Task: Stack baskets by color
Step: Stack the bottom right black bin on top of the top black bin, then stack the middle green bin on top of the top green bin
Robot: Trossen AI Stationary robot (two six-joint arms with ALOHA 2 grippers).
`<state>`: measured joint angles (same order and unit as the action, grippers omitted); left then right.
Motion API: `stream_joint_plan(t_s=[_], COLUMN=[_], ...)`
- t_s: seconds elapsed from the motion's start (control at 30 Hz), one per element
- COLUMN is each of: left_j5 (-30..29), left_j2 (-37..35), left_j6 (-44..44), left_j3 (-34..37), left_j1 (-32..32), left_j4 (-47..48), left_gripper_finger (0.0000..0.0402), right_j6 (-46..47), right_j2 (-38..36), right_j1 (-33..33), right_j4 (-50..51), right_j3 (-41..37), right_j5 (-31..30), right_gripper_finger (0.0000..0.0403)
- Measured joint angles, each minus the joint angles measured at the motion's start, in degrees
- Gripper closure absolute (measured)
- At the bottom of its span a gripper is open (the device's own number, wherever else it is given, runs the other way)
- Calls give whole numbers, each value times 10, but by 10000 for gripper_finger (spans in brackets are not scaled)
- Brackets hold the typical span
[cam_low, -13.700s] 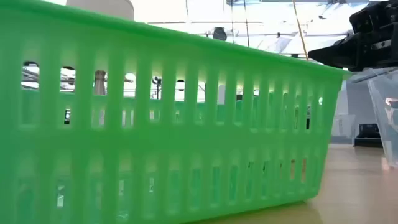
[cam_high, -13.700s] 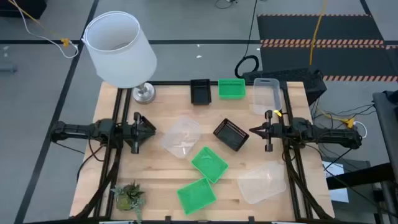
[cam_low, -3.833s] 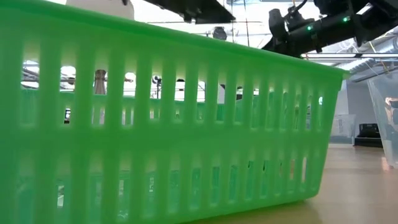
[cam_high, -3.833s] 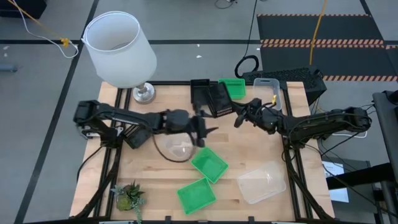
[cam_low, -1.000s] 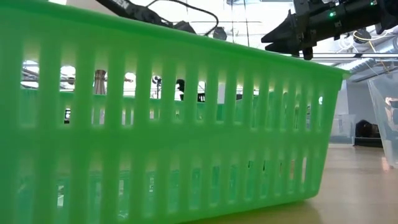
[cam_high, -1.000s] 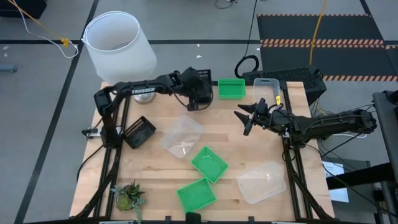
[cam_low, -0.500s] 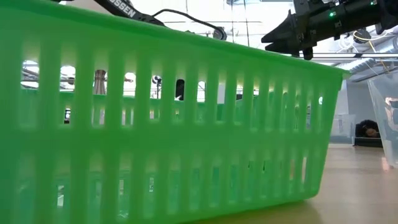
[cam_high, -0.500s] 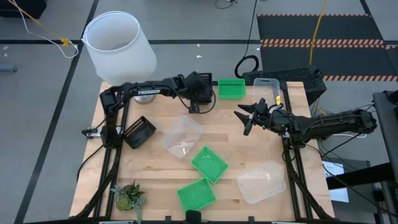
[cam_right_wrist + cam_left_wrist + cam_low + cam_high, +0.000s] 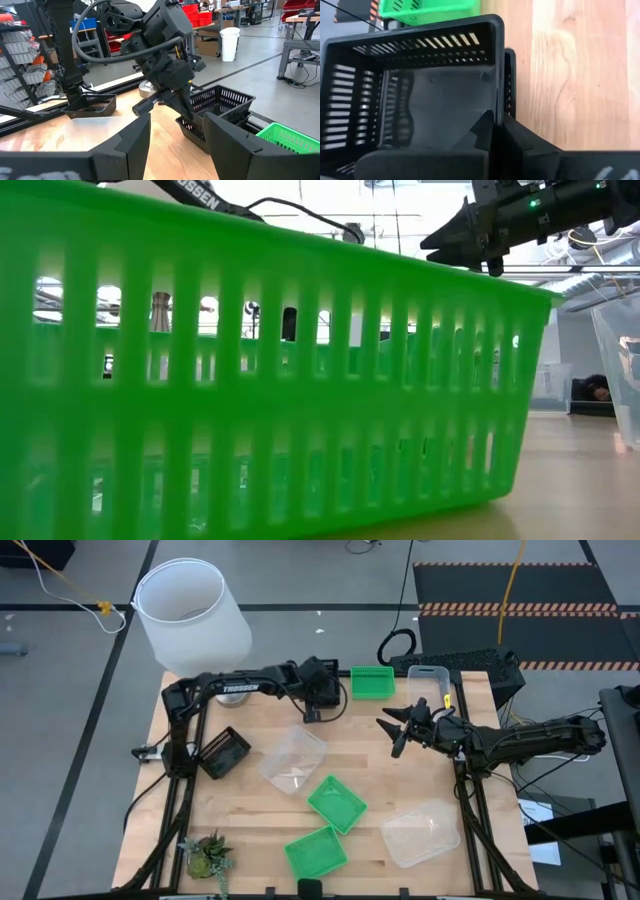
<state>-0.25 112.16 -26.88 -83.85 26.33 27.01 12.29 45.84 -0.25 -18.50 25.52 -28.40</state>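
Note:
My left gripper (image 9: 317,706) is at the table's far edge, shut on a black basket (image 9: 435,95). That basket sits over a second black basket (image 9: 197,131), which stands on the table. A third black basket (image 9: 225,752) lies at the left. Green baskets rest at the far edge (image 9: 372,682) and near the front (image 9: 336,802), (image 9: 316,852). The front one fills the low view (image 9: 270,380). Clear baskets lie at the middle (image 9: 292,758), far right (image 9: 428,685) and front right (image 9: 420,832). My right gripper (image 9: 395,735) hangs open over the table's right half. My left gripper pinches one side wall of the upper black basket (image 9: 496,92), one finger inside and one outside. The fingers come slanting down from the table's left. The basket is upright, its bottom down inside the lower black basket (image 9: 509,75); whether they touch, I cannot tell.
A big white lampshade on a metal foot (image 9: 192,618) stands at the far left corner. A small potted plant (image 9: 207,855) sits at the near left corner. Bare wood shows between my right gripper and the middle clear basket.
My left gripper has sunk a little with the black basket, over the other black basket at the far edge. My right gripper has risen and opened.

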Motion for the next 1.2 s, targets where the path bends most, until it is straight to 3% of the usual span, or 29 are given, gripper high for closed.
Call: stream_joint_plan(t_s=[0.23,1.03,1.2], left_j5=[2,-20,-65], left_j2=[16,16,-7], left_j6=[-10,0,16], left_j3=[0,0,0], left_j1=[-1,-6,-24], left_j4=[-5,0,6], left_gripper_finger=[391,255,223], right_j6=[0,1,1], right_j2=[0,0,0], right_j1=[0,0,0], right_j4=[0,0,0], right_j3=[0,0,0], right_j5=[0,0,1], right_gripper_finger=[227,227,227])
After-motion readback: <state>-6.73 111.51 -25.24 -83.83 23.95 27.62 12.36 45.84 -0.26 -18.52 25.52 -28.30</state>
